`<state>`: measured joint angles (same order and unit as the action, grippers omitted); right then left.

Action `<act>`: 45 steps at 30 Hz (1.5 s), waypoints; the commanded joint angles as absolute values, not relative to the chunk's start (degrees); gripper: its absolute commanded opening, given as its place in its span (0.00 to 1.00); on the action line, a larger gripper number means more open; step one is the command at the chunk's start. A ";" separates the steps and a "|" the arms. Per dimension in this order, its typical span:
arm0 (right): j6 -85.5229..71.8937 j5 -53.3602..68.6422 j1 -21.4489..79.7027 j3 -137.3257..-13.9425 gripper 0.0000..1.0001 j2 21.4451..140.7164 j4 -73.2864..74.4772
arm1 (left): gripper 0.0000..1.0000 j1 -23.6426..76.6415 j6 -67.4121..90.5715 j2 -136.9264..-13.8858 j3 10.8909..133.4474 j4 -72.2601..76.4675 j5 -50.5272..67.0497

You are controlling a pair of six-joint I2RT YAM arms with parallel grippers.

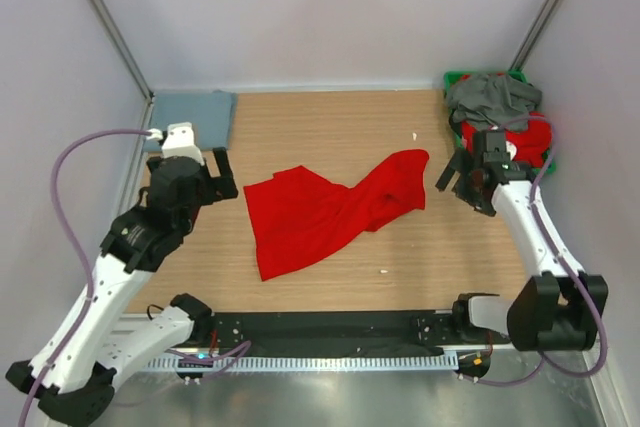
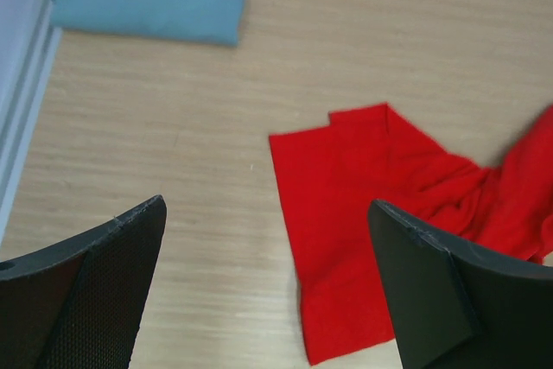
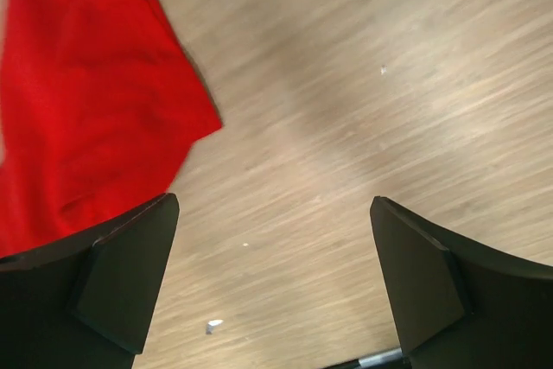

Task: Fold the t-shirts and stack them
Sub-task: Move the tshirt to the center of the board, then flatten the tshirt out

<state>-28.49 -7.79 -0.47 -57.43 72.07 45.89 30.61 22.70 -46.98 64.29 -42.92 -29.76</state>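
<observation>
At centre, red t-shirt (image 1: 310,212), seemingly untouched

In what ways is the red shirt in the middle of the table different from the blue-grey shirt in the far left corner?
The red shirt lies loose and wrinkled, unfolded; the blue-grey shirt is folded into a neat flat rectangle. The red shirt covers more of the table than the blue-grey shirt. The red shirt is bright, the blue-grey shirt dull. Both lie on the table, held by nothing.
</observation>
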 commanded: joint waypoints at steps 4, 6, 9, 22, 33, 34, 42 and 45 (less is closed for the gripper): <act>-27.16 -8.10 -0.44 -62.94 1.00 58.99 45.70 | 0.97 30.67 29.87 -56.50 60.56 -48.52 -22.25; -27.16 -6.51 -0.44 -60.22 1.00 57.14 45.44 | 0.93 30.67 32.07 -58.35 59.07 -46.68 -20.31; -27.51 -1.60 -0.44 -55.65 1.00 52.83 44.48 | 0.88 30.67 34.62 -60.11 54.43 -43.07 -15.39; -25.93 6.33 0.00 -52.03 1.00 47.72 44.56 | 0.75 30.67 43.68 -69.17 40.26 -28.40 -7.12; -25.66 6.68 0.00 -50.89 1.00 48.52 43.33 | 0.43 30.76 45.53 -73.21 37.27 -23.64 -2.81; -25.75 6.85 0.00 -50.80 1.00 48.52 43.42 | 0.40 30.76 45.79 -73.04 37.09 -23.64 -2.29; -25.75 6.50 0.00 -50.98 1.00 47.81 43.68 | 0.00 34.17 45.71 -64.09 39.63 -29.70 -5.97; -25.75 6.15 0.00 -51.15 1.00 47.55 43.77 | 0.00 38.13 43.68 -57.06 43.76 -33.65 -10.53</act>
